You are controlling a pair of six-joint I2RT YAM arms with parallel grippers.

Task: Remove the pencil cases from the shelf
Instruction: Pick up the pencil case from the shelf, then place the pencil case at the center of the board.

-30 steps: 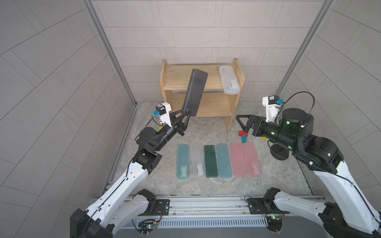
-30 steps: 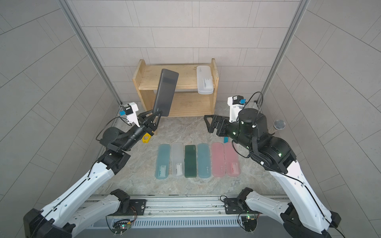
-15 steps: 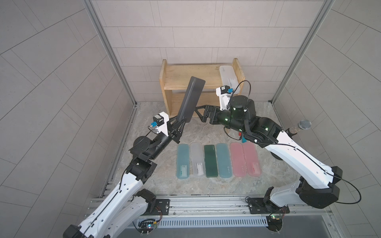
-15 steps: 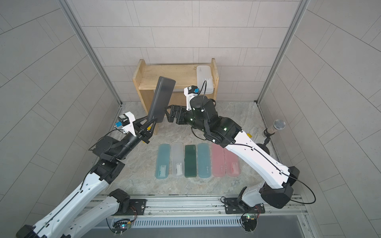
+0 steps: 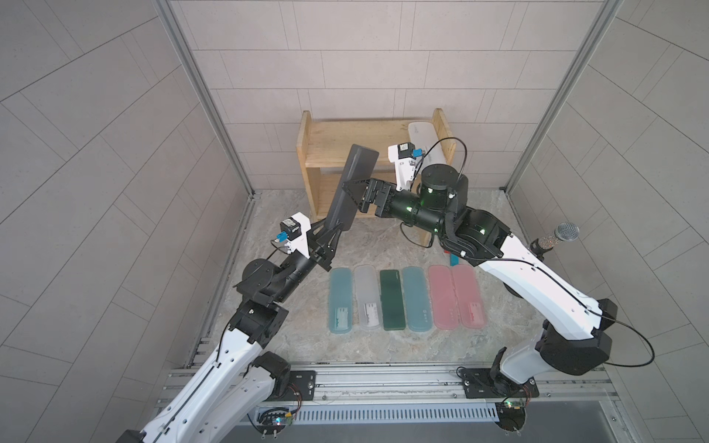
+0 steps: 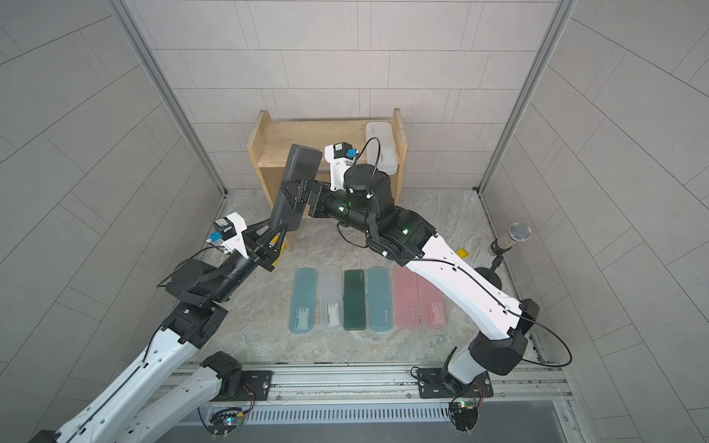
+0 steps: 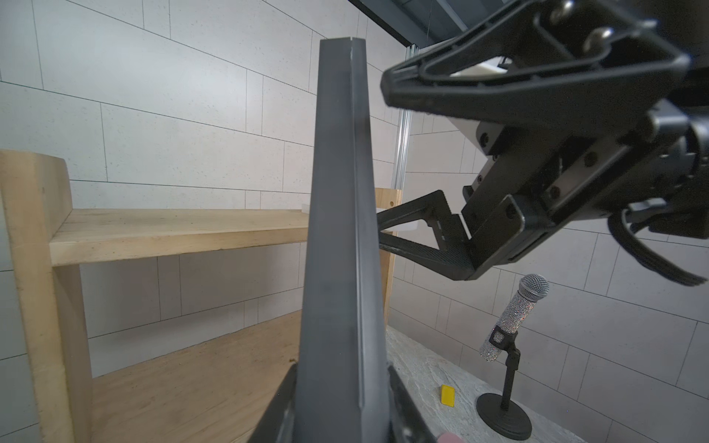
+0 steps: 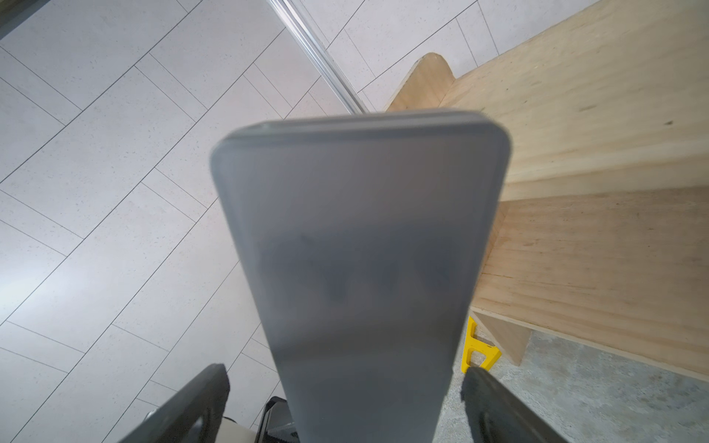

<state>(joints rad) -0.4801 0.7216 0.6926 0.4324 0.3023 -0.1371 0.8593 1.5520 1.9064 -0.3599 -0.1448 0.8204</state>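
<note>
1. While the left gripper [image 5: 330,231] stays out of the row below, its jaws are closed tight on the lower end of the black case [image 5: 358,165], which stands steeply in the air just in front of the shelf [image 5: 307,153], its upper end leaning toward the top tier.
2. Seen edge-on in the left wrist view, the black case [image 7: 337,230] rises from between the closed jaws, which press on both of its broad faces.
3. The right gripper [image 5: 351,190] reaches in from the side at about mid-height of the black case, its jaws spread wide and straddling it.
4. In the right wrist view a gap shows between each finger [image 8: 192,402] and the long edges of the black case [image 8: 364,249], so this claw has hold of nothing.
5. One white case [image 5: 422,140] lies on the shelf's top tier, just beside the right side panel.
6. Six more lie flat, side by side, on the table [image 5: 364,345]. From the left arm's side they are the outer teal case [image 5: 340,299], frosted case [image 5: 366,295], dark green case [image 5: 392,299], inner teal case [image 5: 417,299], inner pink case [image 5: 441,295] and outer pink case [image 5: 468,295].
7. A microphone [image 5: 556,239] stands on its stand near the table's right edge.
</note>
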